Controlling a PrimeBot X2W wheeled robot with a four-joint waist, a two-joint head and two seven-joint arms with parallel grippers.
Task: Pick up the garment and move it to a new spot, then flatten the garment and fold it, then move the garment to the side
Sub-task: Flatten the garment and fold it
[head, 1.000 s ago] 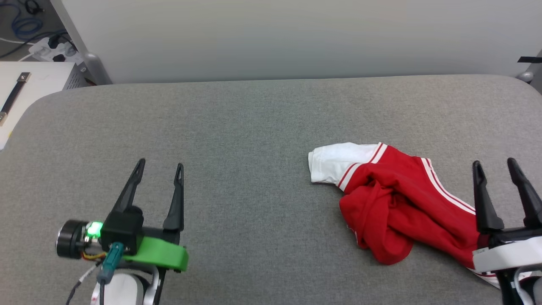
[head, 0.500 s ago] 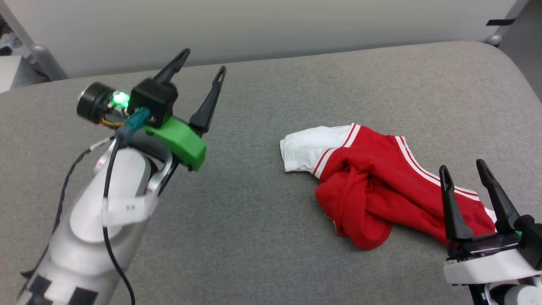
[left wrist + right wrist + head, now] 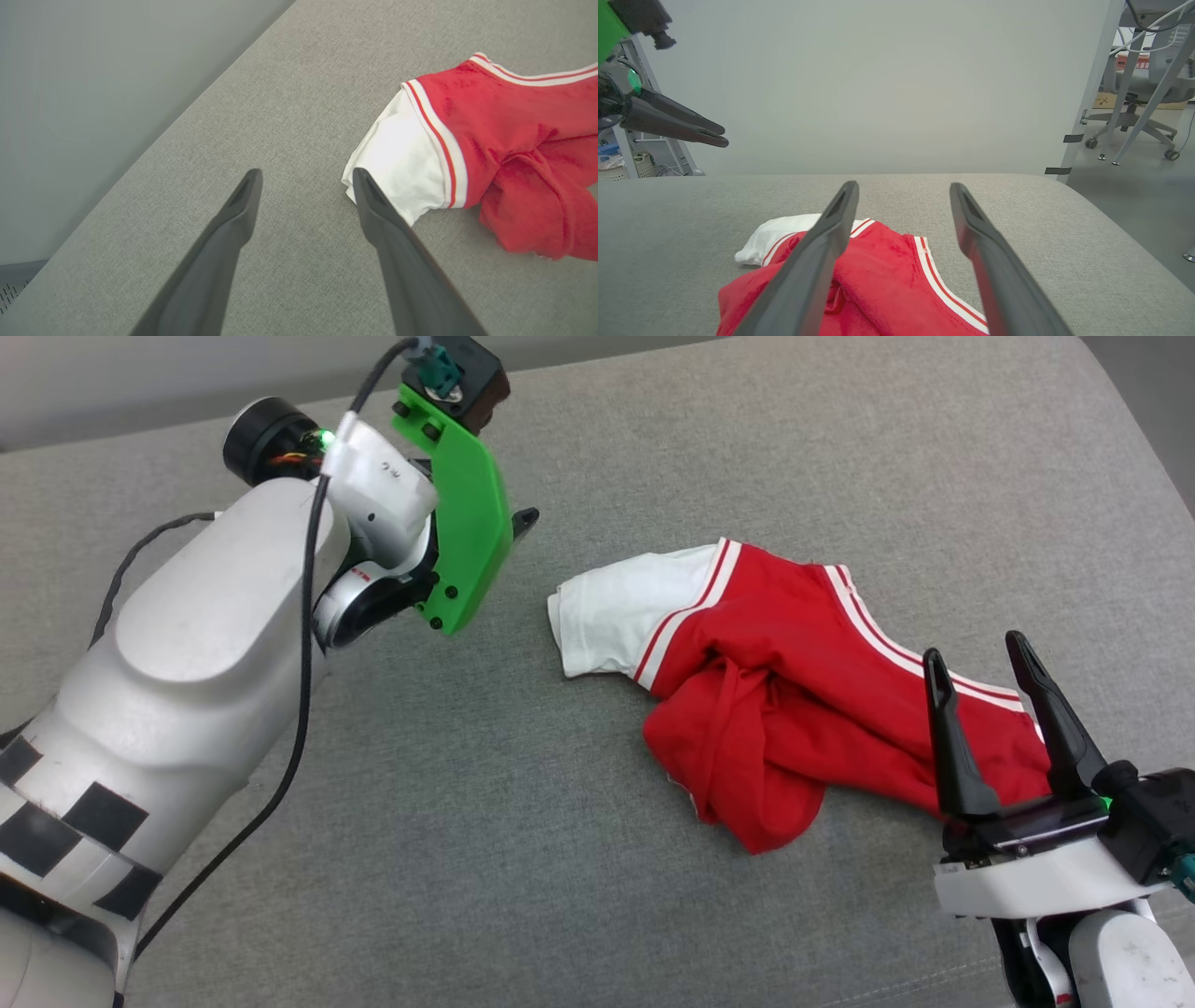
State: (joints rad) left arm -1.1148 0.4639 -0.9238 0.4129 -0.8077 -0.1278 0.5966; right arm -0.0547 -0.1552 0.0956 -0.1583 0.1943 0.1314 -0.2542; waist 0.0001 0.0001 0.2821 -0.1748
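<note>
Lying crumpled right of centre on one grey pad (image 3: 653, 448): one garment (image 3: 775, 709), white sleeve (image 3: 616, 611) toward the left. Two grippers: left gripper (image 3: 306, 172), upper left, jaws apart beside the sleeve; right gripper (image 3: 972, 646), lower right, jaws apart at the red end.

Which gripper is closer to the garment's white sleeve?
The left gripper: in its wrist view one finger ends right beside the white sleeve. The right gripper is by the red end of the garment.

No text is legible; marks on the cable tag (image 3: 377, 469) are blurred.
</note>
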